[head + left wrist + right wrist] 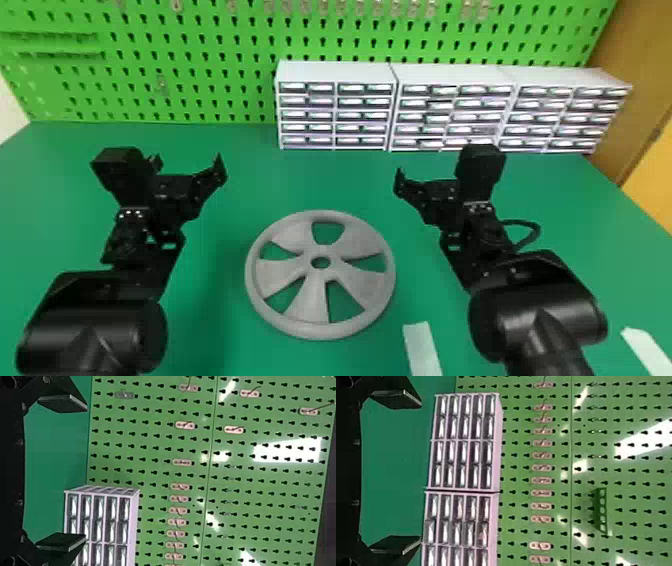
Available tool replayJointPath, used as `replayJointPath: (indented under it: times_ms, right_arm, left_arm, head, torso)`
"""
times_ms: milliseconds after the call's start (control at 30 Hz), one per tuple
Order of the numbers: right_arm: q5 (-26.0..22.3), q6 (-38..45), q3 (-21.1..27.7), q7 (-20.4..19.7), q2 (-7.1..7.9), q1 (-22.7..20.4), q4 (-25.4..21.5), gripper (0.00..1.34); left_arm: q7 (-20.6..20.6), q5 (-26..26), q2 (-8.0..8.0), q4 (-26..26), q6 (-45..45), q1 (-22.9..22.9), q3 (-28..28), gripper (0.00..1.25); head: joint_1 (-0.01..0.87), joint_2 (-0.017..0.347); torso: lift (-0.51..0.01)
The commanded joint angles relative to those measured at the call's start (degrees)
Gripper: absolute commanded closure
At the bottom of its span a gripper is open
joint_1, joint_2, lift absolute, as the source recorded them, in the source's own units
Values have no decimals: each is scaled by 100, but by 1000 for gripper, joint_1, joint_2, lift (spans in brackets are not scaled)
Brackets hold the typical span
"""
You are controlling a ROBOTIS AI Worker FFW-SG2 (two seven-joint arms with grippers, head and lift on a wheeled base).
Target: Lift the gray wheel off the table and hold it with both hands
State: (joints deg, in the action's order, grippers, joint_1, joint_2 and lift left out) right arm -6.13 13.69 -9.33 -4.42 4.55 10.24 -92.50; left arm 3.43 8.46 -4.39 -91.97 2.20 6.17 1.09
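The gray wheel (312, 300) lies flat on the green table (240, 150), its several spokes facing up. My left gripper (187, 163) is up and to the left of the wheel in the head view, apart from it. On the other side, my right gripper (434, 191) stands to the wheel's upper right, also not touching it. In the left wrist view the two fingers of my left gripper (85, 473) are wide apart with nothing between them. The right wrist view shows my right gripper (420, 472) likewise open, nothing held.
White drawer cabinets (335, 72) line the table's back right, in front of a green pegboard (200, 75). A pale strip (422, 347) lies near the wheel's lower right, and another pale piece (649, 350) is at the right front. A cable (532, 232) loops beside the right arm.
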Motion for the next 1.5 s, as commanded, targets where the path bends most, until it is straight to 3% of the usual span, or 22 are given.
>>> replayJointPath:
  times_ms: [0, 300, 367, 500, 733, 1033, 1267, 1467]
  right_arm:
    - [-186, 829, -43, -182, 11, 92, -303, 84]
    - [-802, 2718, 36, -578, -33, 453, -813, 79]
    - [-1127, 3184, 19, -903, -6, 558, -910, 78]
    - [-1514, 3993, 80, -1114, -6, 813, -971, 78]
    - [-2542, 5074, 168, -1817, 29, 1200, -962, 79]
    - [-4379, 6278, 379, -3092, 81, 1754, -426, 82]
    - [-5416, 6401, 326, -3531, 73, 1973, 171, 78]
    - [-5811, 6454, 89, -3812, 46, 2167, 637, 78]
  left_arm:
    - [0, -2, 0, 4, 0, 7, 6, 136]
    - [0, -11, 0, 4, 0, 7, 23, 136]
    - [0, -11, 0, -5, 0, 7, 23, 136]
    - [0, -11, 0, -5, 0, 7, 41, 136]
    - [0, -11, 0, -5, 0, 16, 50, 136]
    - [0, -11, 0, -5, 0, 16, 50, 139]
    - [0, -11, 0, -14, 0, 16, 67, 139]
    - [0, -11, 0, -14, 0, 25, 58, 140]
  head:
    - [711, 15]
    - [711, 15]
    - [711, 15]
    - [711, 15]
    - [711, 15]
    - [711, 15]
    - [711, 15]
    - [711, 15]
  torso:
    - [-98]
    - [-98]
    - [-98]
    - [-98]
    - [-98]
    - [-98]
    - [-98]
    - [-98]
